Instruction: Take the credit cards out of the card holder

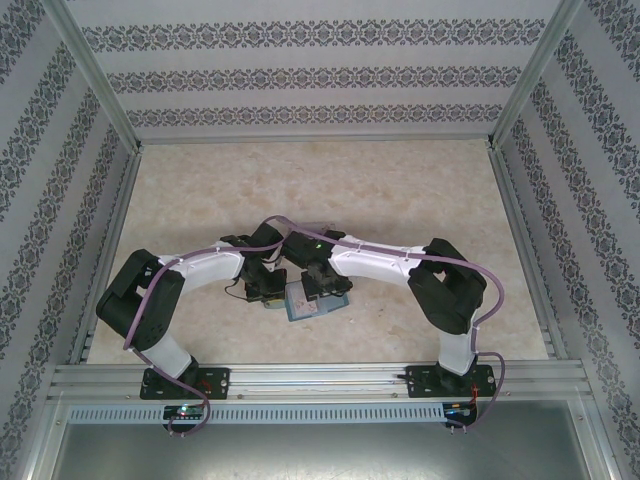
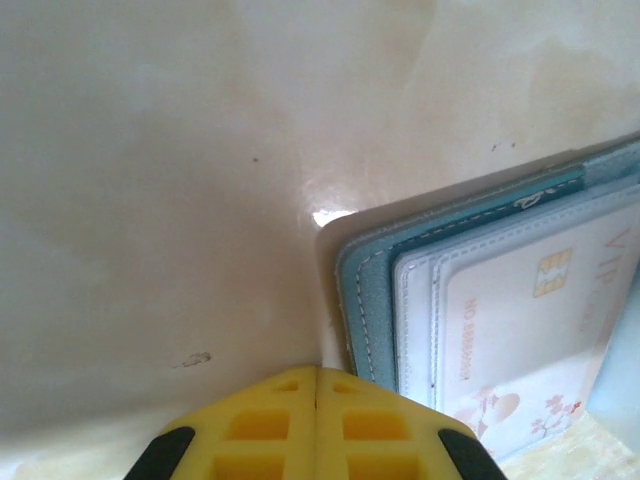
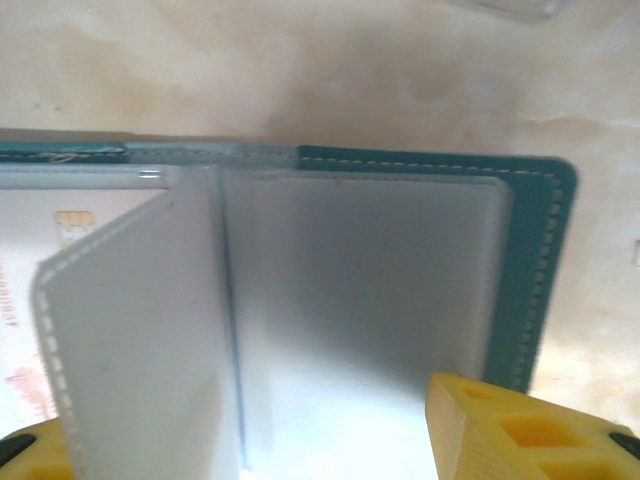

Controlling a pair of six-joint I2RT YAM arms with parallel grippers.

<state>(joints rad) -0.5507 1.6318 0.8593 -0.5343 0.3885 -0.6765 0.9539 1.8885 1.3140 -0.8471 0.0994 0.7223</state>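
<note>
The left gripper (image 2: 317, 385) has its yellow jaws pressed tight together with nothing between them. It sits low over the table (image 2: 150, 200), just beside one corner of the open blue card holder (image 2: 365, 290). The right gripper (image 3: 235, 430) has its jaws spread wide apart, one on each side of the card holder's clear pocket pages (image 3: 350, 300). One clear page (image 3: 140, 330) stands up, tilted, between the jaws. A white credit card (image 2: 520, 320) with a small gold chip is tucked inside a clear pocket. From above, the card holder (image 1: 305, 305) lies open in the middle of the table, where both arms meet.
</note>
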